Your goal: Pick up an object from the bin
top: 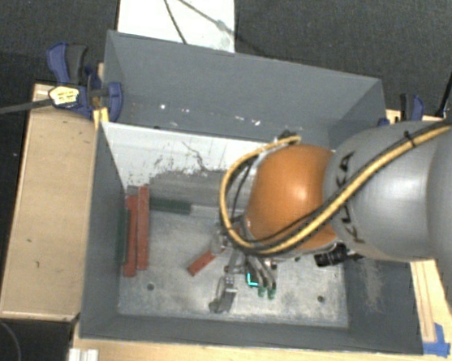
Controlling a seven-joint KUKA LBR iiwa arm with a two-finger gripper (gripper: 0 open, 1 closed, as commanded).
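The gripper [233, 287] is hanging low in the bin [244, 96], with a small red block [199, 262] lying near at its ten o'clock. I cannot tell whether it is spread.

The grey metal bin [317, 303] has sloping walls and a flat floor, scuffed and speckled pale, most heavily toward twelve o'clock; at nine o'clock two long red-brown bars [136, 234] lie side by side along the left wall, running from twelve to six, with a thin dark green strip [123, 236] just beside them on the wall side; at ten o'clock a dark green bar [170, 206] lies crosswise, near the red-brown bars' far ends; behind it, at eleven o'clock, a grey bar [186, 188] lies along the back wall; near the centre a small orange-red block [199, 263] lies aslant, apart from the rest.
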